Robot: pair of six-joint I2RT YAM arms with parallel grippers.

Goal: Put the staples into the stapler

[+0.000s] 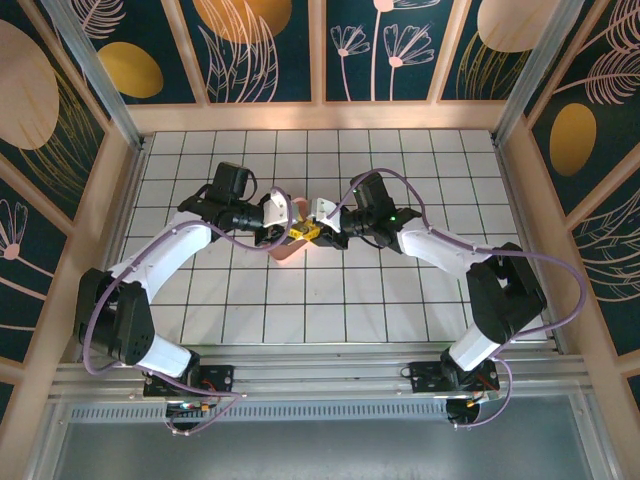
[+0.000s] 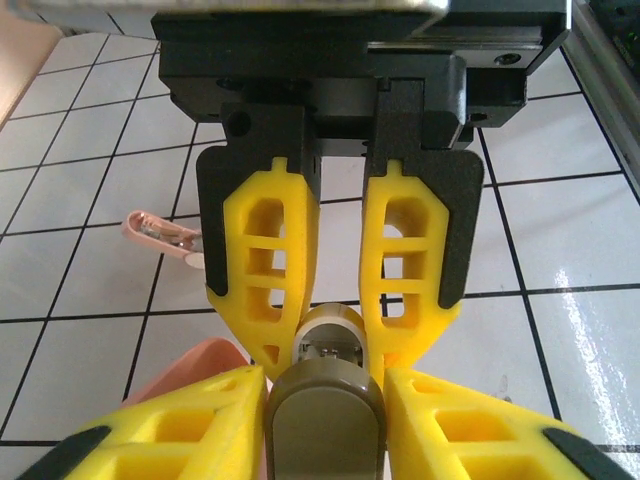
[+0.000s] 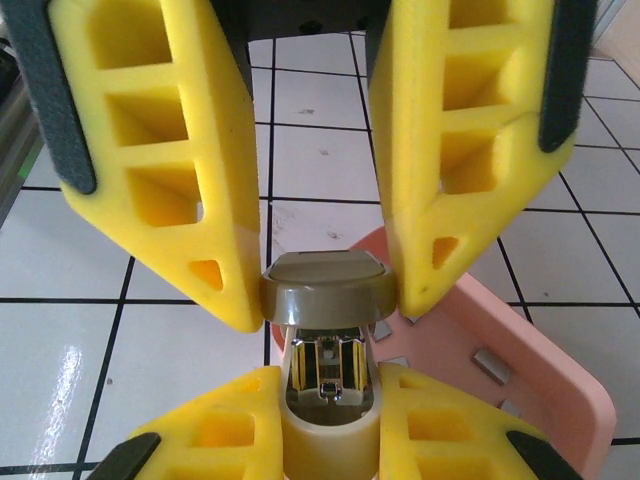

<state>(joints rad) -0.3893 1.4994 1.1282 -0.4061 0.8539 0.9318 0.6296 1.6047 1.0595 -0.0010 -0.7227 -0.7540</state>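
The stapler (image 3: 325, 350) sits at lower centre, pinched from both ends. The left gripper (image 3: 325, 300) has its ribbed yellow fingers clamped on the rounded olive lid, and the right gripper (image 3: 325, 400) is clamped on the cream base, with a shiny metal channel showing between. Tiny flat grey staples (image 3: 490, 365) lie in the smooth pink tray (image 3: 550, 350) at lower right.

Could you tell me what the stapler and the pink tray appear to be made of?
The stapler looks plastic: smooth olive cap over a cream body, with a glinting metal channel inside. The pink tray is probably matte plastic, given its rounded moulded rim and even colour.
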